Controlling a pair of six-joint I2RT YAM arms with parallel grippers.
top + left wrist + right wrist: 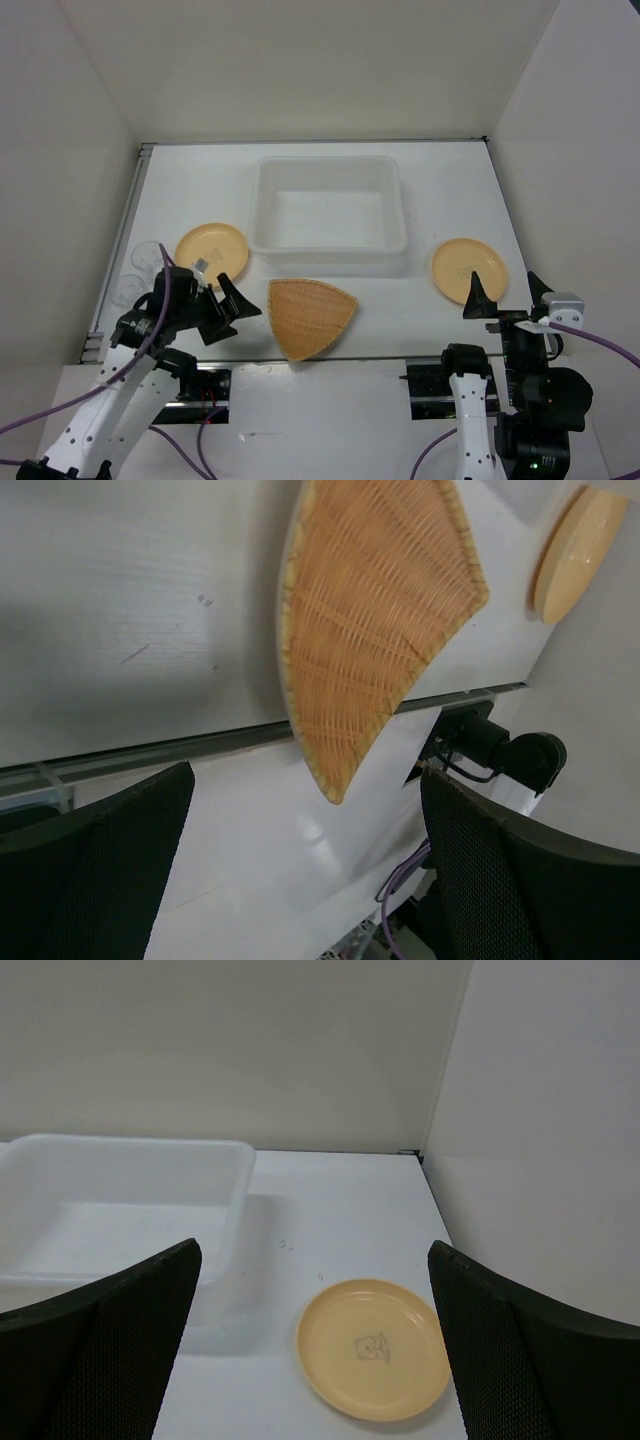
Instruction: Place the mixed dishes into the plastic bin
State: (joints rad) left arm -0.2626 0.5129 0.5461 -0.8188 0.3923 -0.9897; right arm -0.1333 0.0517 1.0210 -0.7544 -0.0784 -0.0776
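Observation:
The translucent white plastic bin (328, 215) stands empty at the table's middle back; it also shows in the right wrist view (120, 1210). One yellow-orange plate (212, 252) lies left of it, another (468, 269) right of it, also seen in the right wrist view (373, 1347). The tan woven tray (308, 315) lies in front of the bin, its tip over the table's near edge (375, 610). Two clear cups (140, 270) stand at the far left. My left gripper (228, 305) is open and empty, just left of the tray. My right gripper (503, 298) is open and empty, near the right plate.
White walls enclose the table on three sides. A metal rail (200, 745) runs along the table's near edge. The arm bases and purple cables (180, 390) sit below that edge.

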